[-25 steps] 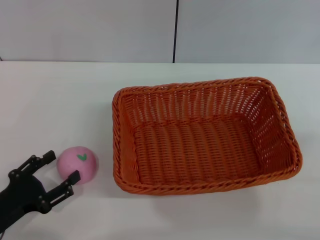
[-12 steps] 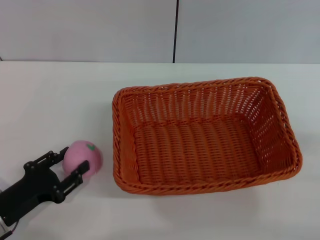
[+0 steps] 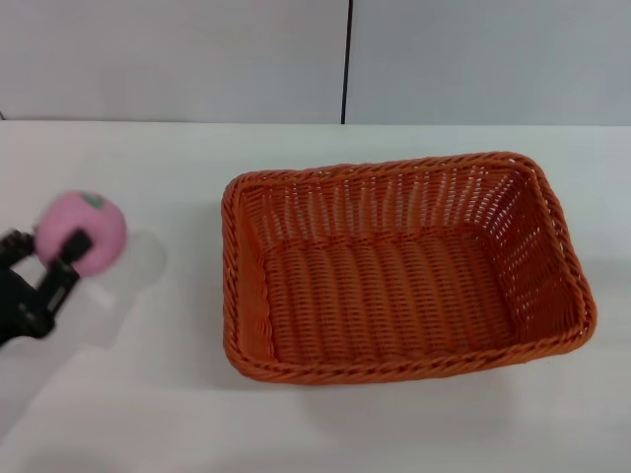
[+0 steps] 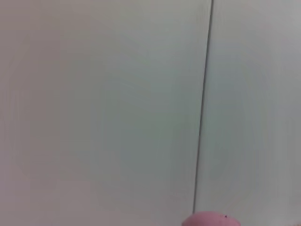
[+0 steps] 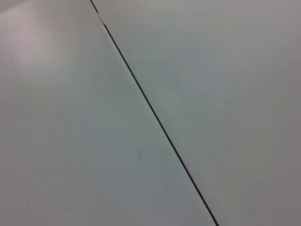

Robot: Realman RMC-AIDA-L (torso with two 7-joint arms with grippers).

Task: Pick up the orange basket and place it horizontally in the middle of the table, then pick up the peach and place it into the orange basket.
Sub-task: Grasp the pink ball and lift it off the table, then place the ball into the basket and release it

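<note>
Pink peach (image 3: 84, 232) now lifted, left end effector (image 3: 44, 258) gripping

Peach (image 3: 83, 231) left of basket (image 3: 394, 266) — above table (image 3: 158, 177).

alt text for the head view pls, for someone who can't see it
The left gripper, at the left edge of the white table, holds the pink peach lifted above the tabletop. To its right sits the empty orange basket, long side across the table. The right arm is out of view.
</note>
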